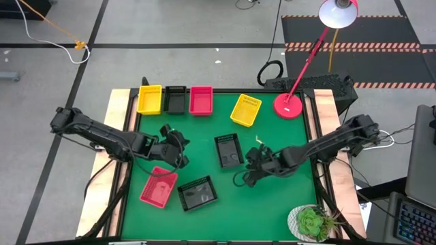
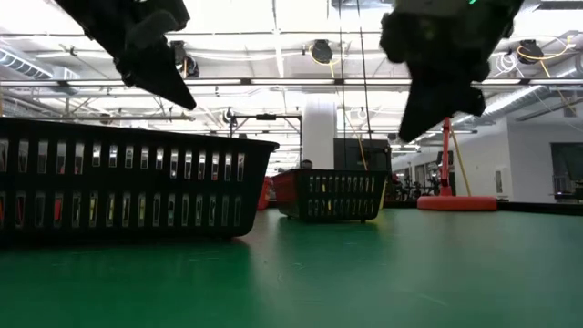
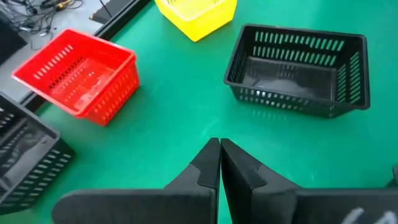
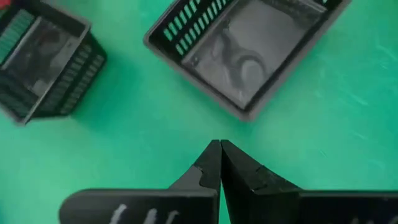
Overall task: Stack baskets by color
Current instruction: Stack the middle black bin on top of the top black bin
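No text, label, brand, number or sign can be read in any of the four views. The baskets, the table and the grippers carry no legible marking, and anything that might be printed in the room behind the table is too small to make out.

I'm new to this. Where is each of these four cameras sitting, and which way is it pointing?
High view: above, looking straight down on the green table, both arms, seven baskets.
Low view: at tabletop height, looking level into the room; both sets of fingers hang from above.
Left wrist view: on the left arm, past the shut left gripper, toward a red basket.
Right wrist view: on the right arm, over the shut right gripper.
Shared: both wrist views show the middle black basket.
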